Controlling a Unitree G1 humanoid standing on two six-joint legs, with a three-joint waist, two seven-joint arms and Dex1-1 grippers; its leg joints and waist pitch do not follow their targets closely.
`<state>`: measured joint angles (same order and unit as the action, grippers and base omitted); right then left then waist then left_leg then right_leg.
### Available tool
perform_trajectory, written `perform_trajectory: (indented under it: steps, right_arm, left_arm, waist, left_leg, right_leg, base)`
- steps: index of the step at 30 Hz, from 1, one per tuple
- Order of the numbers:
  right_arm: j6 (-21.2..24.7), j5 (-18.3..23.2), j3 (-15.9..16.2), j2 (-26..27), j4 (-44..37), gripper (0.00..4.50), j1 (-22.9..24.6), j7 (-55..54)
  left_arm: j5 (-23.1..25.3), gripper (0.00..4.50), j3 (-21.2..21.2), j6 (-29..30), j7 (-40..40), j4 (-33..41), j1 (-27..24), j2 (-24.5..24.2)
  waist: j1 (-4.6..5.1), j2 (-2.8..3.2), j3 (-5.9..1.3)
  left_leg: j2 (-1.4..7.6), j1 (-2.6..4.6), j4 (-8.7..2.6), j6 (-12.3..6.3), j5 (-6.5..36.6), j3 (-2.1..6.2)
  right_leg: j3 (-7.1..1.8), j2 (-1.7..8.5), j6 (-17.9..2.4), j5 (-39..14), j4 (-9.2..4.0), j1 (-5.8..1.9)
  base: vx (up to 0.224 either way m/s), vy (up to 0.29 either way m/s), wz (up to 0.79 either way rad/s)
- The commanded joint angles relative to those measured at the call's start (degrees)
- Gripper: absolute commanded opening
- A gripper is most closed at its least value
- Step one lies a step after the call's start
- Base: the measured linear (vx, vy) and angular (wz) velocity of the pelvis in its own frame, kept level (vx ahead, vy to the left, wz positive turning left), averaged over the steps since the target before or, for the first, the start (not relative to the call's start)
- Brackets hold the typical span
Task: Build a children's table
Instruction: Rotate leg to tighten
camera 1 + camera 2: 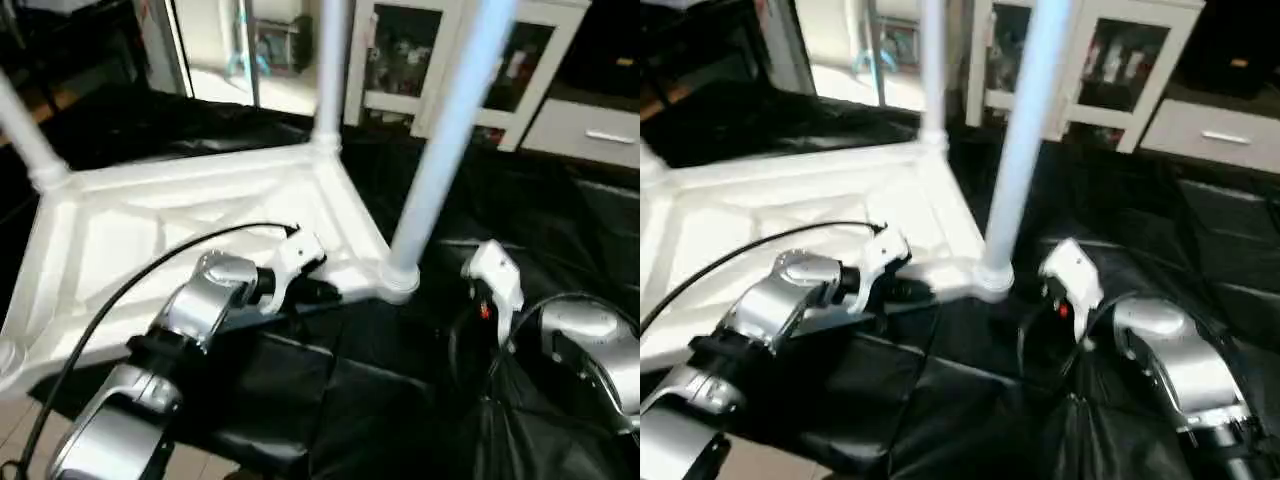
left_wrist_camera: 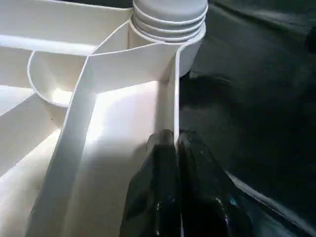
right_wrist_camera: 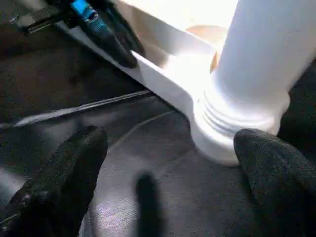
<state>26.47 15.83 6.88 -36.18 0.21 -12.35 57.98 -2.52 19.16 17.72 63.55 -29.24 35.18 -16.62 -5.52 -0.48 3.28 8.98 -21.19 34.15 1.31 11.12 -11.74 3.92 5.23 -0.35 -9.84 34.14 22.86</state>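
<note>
Children's table top point(image 1: 190, 225), a white plastic rectangle with raised ribs, lies upside down on the black sheet point(image 1: 520, 230) that covers the work place, so its ribbed underside faces up. Three long white tube legs stand up from its corner sockets: one at the near right corner point(image 1: 440, 150), one at the far right corner point(image 1: 330, 70) and one at the far left corner point(image 1: 25, 130). The near left corner is at the edge of the head views, and I cannot tell if a leg is there. The left gripper point(image 2: 175, 148) has its two black fingers pressed together on the thin white side wall point(image 2: 173, 106) of the top, near the near right corner, so it holds the top steady. The right gripper point(image 3: 173, 163) has its fingers wide apart, both to the right of the foot of the near right leg point(image 3: 247, 89), close by but holding nothing. A white cabinet with glass doors point(image 1: 520, 70) stands at the far right. I think the step in hand is fitting this near right leg, and the leg looks seated in its round socket point(image 1: 400, 280). Next, the robot probably needs to check that the leg sits tight. If one corner is bare, the right gripper must fetch the last leg while the left keeps the top from sliding.
</note>
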Motion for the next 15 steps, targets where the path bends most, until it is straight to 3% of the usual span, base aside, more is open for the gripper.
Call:
perform_trajectory:
  steps: [1, 2, 6, 15]
  right_arm:
    - [-1.51, -0.73, 0.94, -1.38, 0.23, 4.47, -0.92, 2.12]
    - [-1.82, -1.09, 1.39, -1.91, 0.61, 4.47, -1.19, 2.79]
    - [-2.85, -1.75, 3.01, -3.6, 2.07, 4.47, -2.54, 4.8]
    - [-5.09, -0.81, 1.53, -3.67, 3.85, 4.47, -3.16, 6.62]
  left_arm:
    - [-3.7, 0.0, 2.2, 0.23, 5.73, 3.33, -0.94, 1.22]
    - [-3.88, 0.0, 2.45, 0.54, 6.58, 4.12, -1.16, 1.03]
    - [-4.25, 0.0, 3.19, 1.91, 9.37, 6.96, -2.21, 0.07]
    - [-4.27, 0.0, 3.39, 4.01, 11.38, 10.34, -3.67, -1.7]
  waist:
    - [0.06, -1.28, -3.41]
    - [0.16, -1.29, -3.35]
    - [0.06, -1.24, -3.34]
    - [-0.69, -0.86, -3.58]
  left_leg:
    - [4.92, 1.1, -4.32, -3.29, 11.18, 2.08]
    - [4.88, 0.8, -4.4, -3.17, 11.44, 2.2]
    - [4.83, 1.18, -4.32, -2.85, 12.15, 2.14]
    - [4.92, 1.19, -4.2, -3.03, 10.71, 2.13]
  right_leg:
    - [-3.18, 4.78, -12.7, -15.03, -4.18, -2.12]
    - [-3.12, 4.84, -12.5, -16.03, -4.15, -2.37]
    - [-3.16, 4.8, -12.05, -17.95, -4.44, -2.06]
    - [-3.14, 4.73, -13.17, -14.09, -3.88, -2.27]
  base:
    - [0.0, 0.0, 0.0]
    - [0.0, 0.0, 0.0]
    - [0.0, 0.0, 0.0]
    - [0.0, 0.0, 0.0]
